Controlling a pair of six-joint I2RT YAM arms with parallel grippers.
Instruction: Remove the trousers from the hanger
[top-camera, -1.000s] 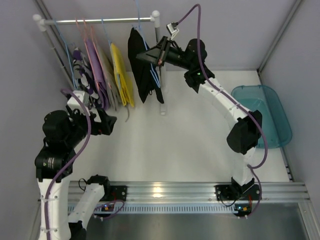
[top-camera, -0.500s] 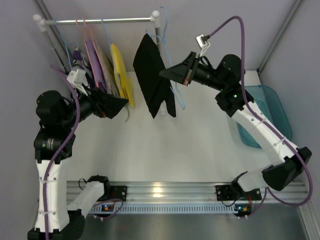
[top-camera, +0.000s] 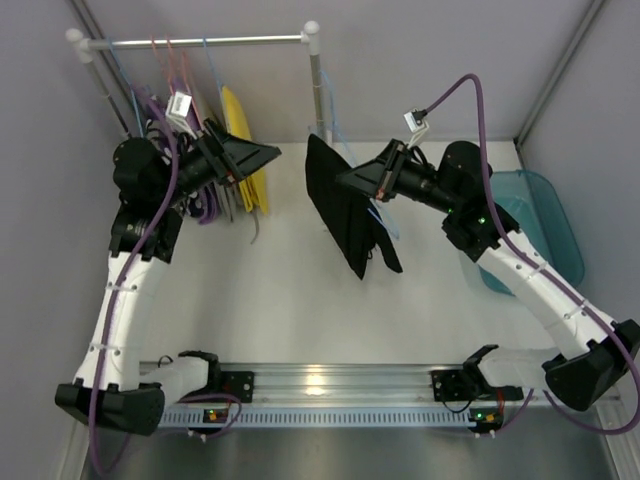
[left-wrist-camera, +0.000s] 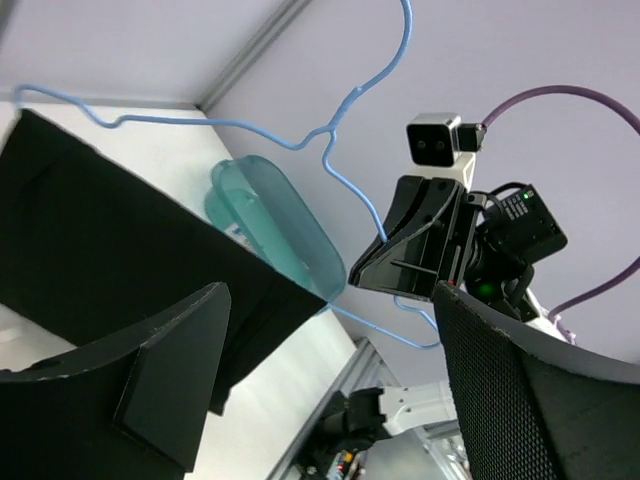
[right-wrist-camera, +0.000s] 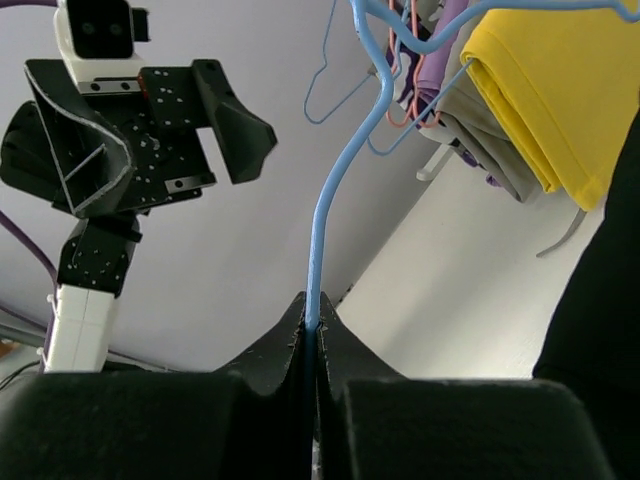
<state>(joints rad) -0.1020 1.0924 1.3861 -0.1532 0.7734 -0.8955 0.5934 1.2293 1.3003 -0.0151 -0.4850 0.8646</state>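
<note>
The black trousers (top-camera: 345, 215) hang folded over the light-blue hanger (top-camera: 390, 220), off the rail and above the middle of the table. My right gripper (top-camera: 345, 180) is shut on the hanger's wire. In the right wrist view the wire (right-wrist-camera: 330, 200) rises from the closed gripper (right-wrist-camera: 312, 325), with the trousers (right-wrist-camera: 600, 300) at the right edge. My left gripper (top-camera: 270, 152) is open and empty, raised to the left of the trousers and pointing at them. The left wrist view shows the trousers (left-wrist-camera: 110, 230) and the hanger (left-wrist-camera: 330, 150) beyond my open gripper (left-wrist-camera: 340, 390).
The clothes rail (top-camera: 200, 42) and its post (top-camera: 317, 90) stand at the back. Purple, grey and yellow garments (top-camera: 240, 150) hang at its left end on pink and light-blue hangers. A teal bin (top-camera: 545, 210) sits at the right by the wall.
My right gripper carried the hanger with the trousers away from the rail and forward over the table. My left arm rose and swung its open gripper toward the trousers.
</note>
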